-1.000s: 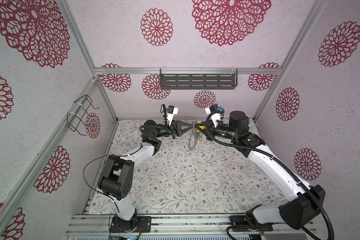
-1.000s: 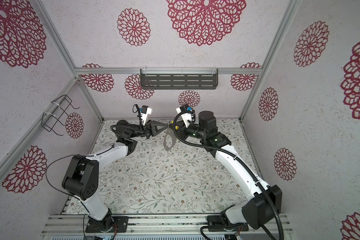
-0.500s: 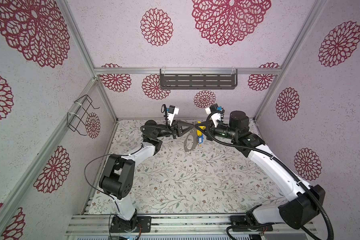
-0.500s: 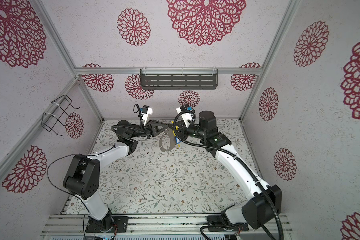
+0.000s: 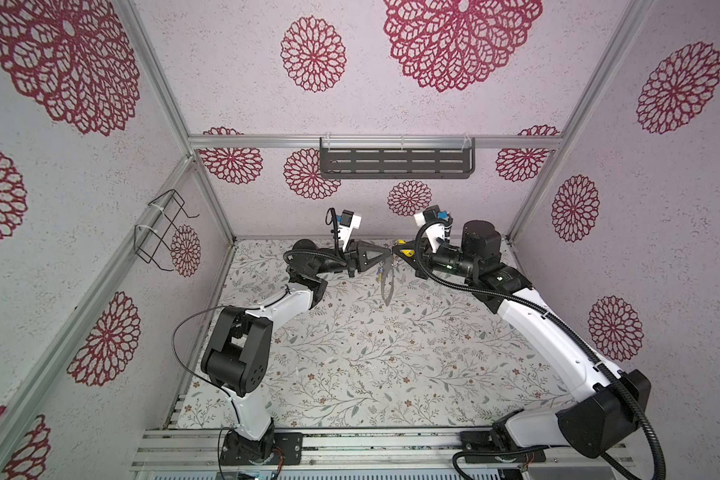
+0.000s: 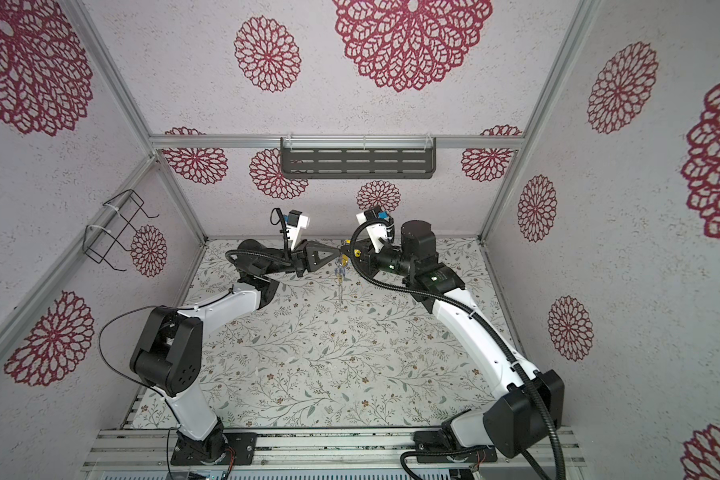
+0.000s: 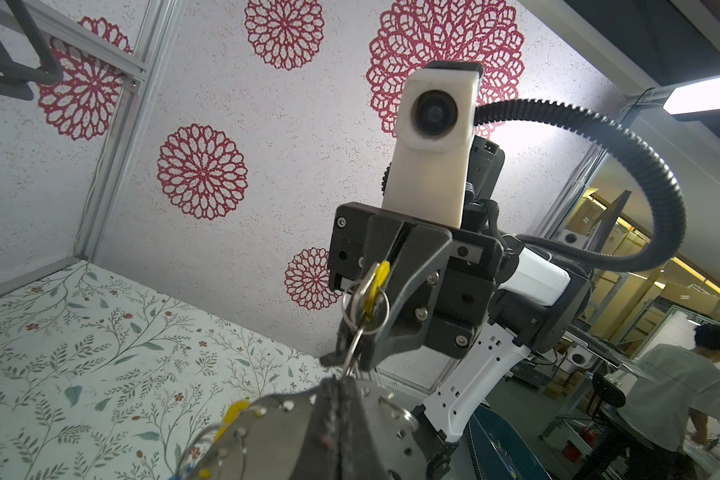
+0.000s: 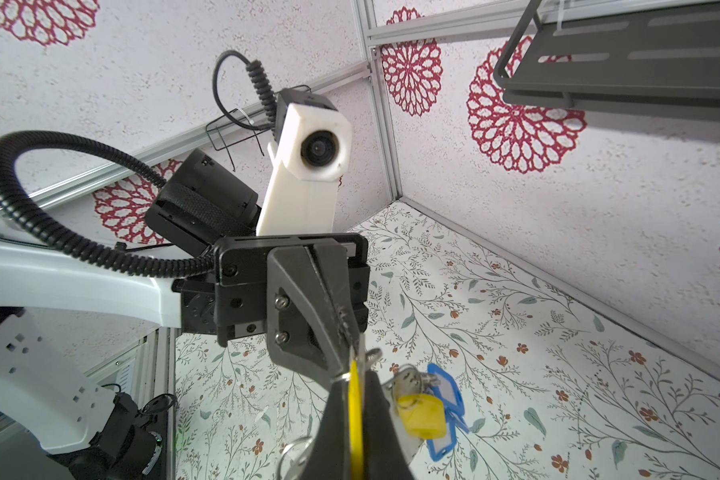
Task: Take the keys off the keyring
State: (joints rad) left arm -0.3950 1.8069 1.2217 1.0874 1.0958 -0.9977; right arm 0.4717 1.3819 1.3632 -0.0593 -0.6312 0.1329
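Observation:
Both grippers meet tip to tip in mid-air over the back of the table. My left gripper is shut on the rim of the keyring, a grey metal plate with small holes. In both top views the keyring hangs down, edge-on. My right gripper is shut on a yellow key joined to the plate by a wire loop. Another yellow key and blue keys dangle beside it.
A dark slotted shelf is fixed to the back wall above the grippers. A black wire rack hangs on the left wall. The floral table lies below, walled on three sides, with a metal rail along its front.
The keyring swung face-on half a second ago and now hangs edge-on again. Both arms have stayed almost where they were.

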